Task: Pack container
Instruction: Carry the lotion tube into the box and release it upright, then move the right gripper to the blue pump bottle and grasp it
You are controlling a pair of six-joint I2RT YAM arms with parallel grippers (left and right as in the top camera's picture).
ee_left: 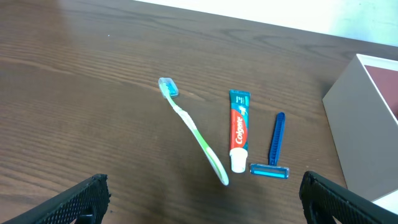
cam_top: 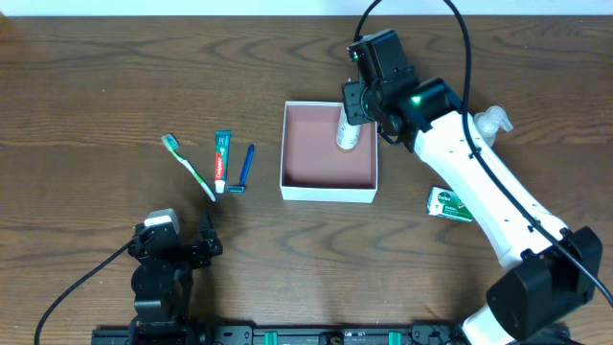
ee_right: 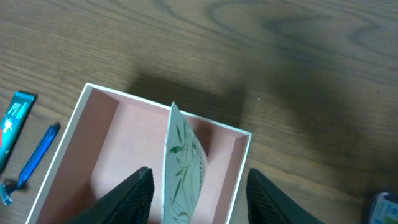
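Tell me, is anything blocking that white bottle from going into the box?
Nothing visible does. The white bottle already stands inside the container, near one corner. The container's floor is otherwise bare.

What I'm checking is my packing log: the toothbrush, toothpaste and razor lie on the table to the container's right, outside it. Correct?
Not quite. The toothbrush, toothpaste and razor lie on the table to the left of the container, outside it, as the overhead view shows.
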